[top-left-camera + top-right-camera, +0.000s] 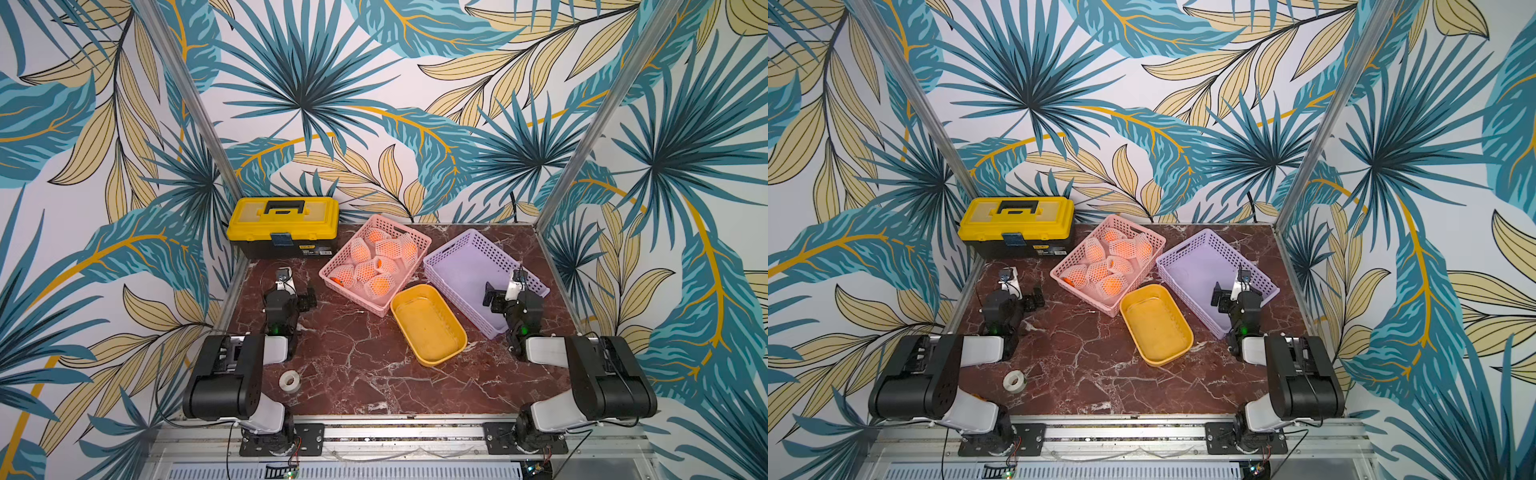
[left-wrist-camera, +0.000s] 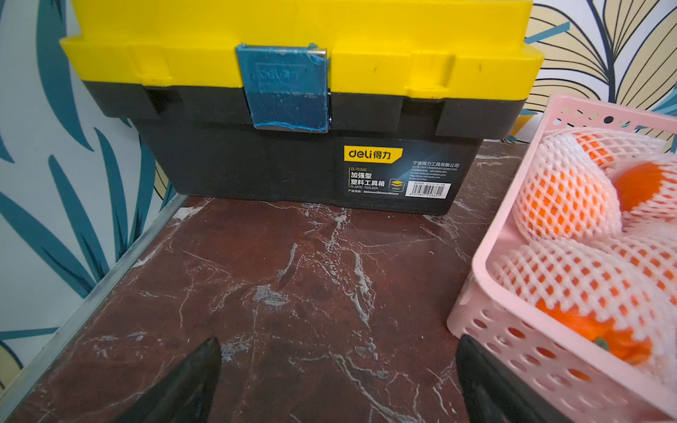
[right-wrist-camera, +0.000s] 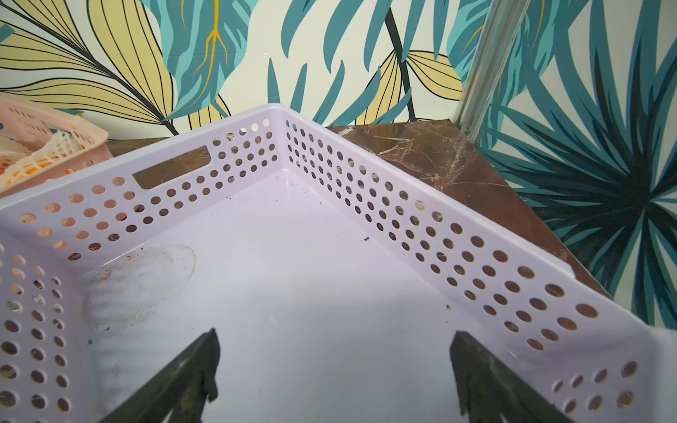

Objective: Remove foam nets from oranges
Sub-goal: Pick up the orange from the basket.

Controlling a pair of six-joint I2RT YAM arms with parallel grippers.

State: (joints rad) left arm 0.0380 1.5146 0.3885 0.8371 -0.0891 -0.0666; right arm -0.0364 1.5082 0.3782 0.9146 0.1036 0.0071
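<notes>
Small round orange fruits (image 1: pixel 380 285), each sleeved in a white foam mesh net (image 1: pixel 365 270), fill a pink perforated plastic basket (image 1: pixel 353 301) near the back edge of the red marble worktop (image 1: pixel 353 374). Both claws are spread wide and hold nothing. The left gripper (image 2: pixel 339 344) sits beside that basket. The right gripper (image 3: pixel 333 337) hangs over an empty lilac perforated basket (image 3: pixel 293 256), probably meant for sorted items.

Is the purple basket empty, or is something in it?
Empty: the purple basket shows a bare floor, with only dark specks and a faint smudge.
</notes>
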